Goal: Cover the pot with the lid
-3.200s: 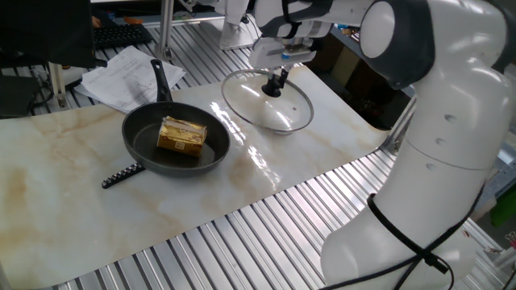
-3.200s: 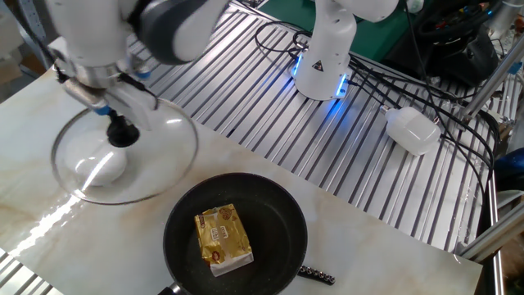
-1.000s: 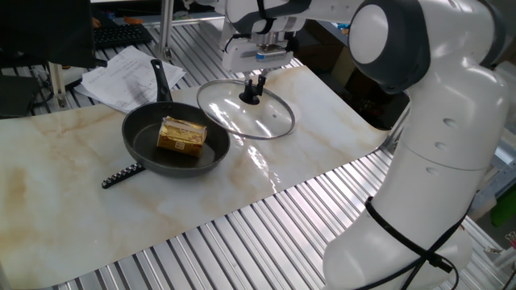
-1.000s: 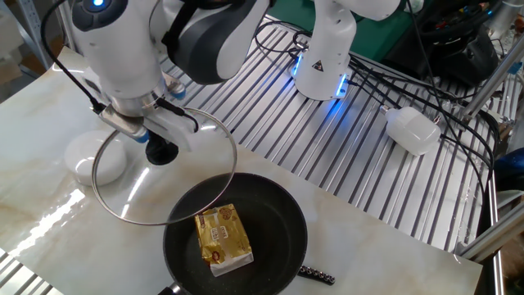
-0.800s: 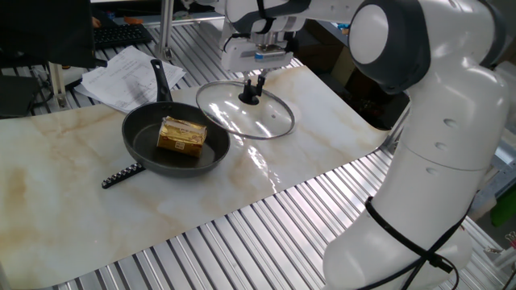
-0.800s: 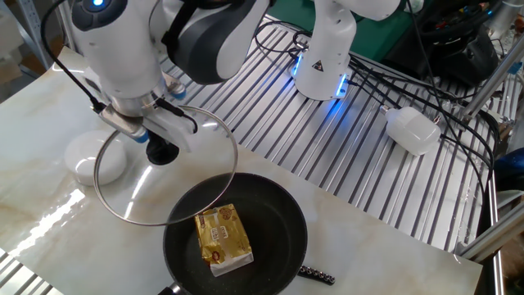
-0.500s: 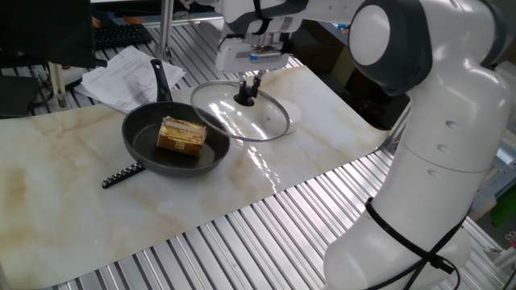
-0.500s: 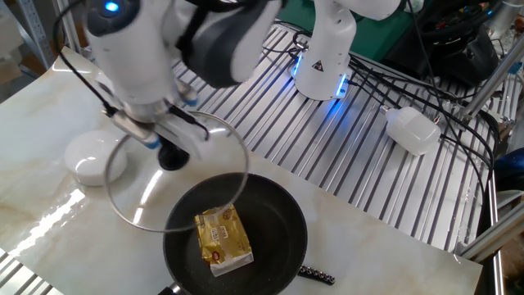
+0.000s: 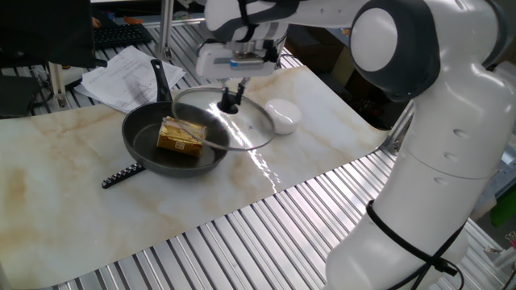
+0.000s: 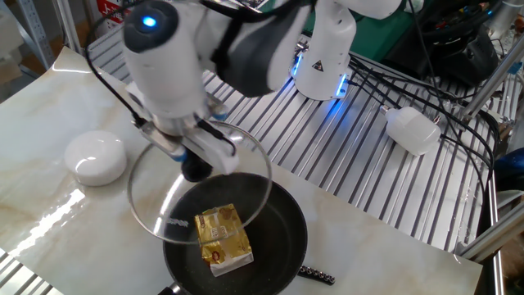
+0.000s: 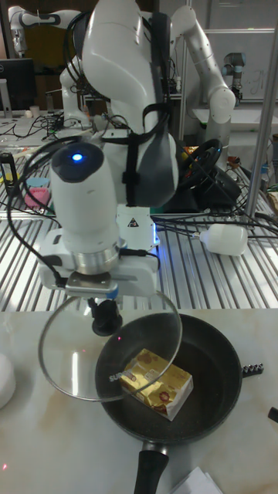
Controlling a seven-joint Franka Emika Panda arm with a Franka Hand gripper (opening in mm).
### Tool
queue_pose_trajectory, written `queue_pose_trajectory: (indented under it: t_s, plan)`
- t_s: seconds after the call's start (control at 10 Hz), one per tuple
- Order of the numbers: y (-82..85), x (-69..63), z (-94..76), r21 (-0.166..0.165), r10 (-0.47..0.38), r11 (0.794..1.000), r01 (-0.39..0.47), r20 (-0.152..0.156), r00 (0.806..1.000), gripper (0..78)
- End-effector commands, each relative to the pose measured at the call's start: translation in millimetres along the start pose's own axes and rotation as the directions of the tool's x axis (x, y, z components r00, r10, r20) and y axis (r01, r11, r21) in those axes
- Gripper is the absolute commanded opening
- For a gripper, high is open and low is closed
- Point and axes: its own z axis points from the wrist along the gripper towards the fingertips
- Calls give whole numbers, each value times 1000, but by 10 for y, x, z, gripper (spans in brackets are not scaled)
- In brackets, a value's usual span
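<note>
The pot (image 9: 145, 149) (image 10: 278, 233) (image 11: 212, 386) is a shallow black pan on the marble board, handle pointing away in one fixed view, with a gold-wrapped block (image 9: 181, 135) (image 10: 222, 238) (image 11: 157, 384) inside. The glass lid (image 9: 251, 129) (image 10: 246, 176) (image 11: 66, 359) hangs in the air, tilted, overlapping the pan's edge. My gripper (image 9: 231, 98) (image 10: 195, 166) (image 11: 105, 316) is shut on the lid's black knob, above the pan's rim. The fingers are visible above the knob.
A white rounded puck (image 9: 282, 115) (image 10: 96, 158) lies on the board beside the pan. A small black ridged piece (image 9: 122, 174) (image 10: 316, 274) lies near the pan. Papers (image 9: 121, 76) lie at the back. Cables and a white adapter (image 10: 411, 131) sit on the slatted table.
The gripper has carried the lid sideways toward the pan; the lid now overlaps the pan's edge and the white puck is uncovered.
</note>
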Motion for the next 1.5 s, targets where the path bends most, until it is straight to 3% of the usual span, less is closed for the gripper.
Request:
queue_pose_trajectory:
  t_s: [0.1,0.5,1.0,1.2,1.3,1.4,1.5]
  plan:
    - [320,-28,-27,-3,55,998,-55,18,998,21]
    - [437,-100,0,-12,66,998,-66,21,998,21]
    - [482,-90,-5,-18,76,997,-76,21,997,21]
    - [482,-90,-5,37,87,995,-89,58,994,21]
    - [482,-90,-5,54,90,994,-94,60,994,21]
    - [482,-90,-5,60,87,994,-90,42,995,21]
    - [482,-90,-5,53,67,996,-69,30,997,21]
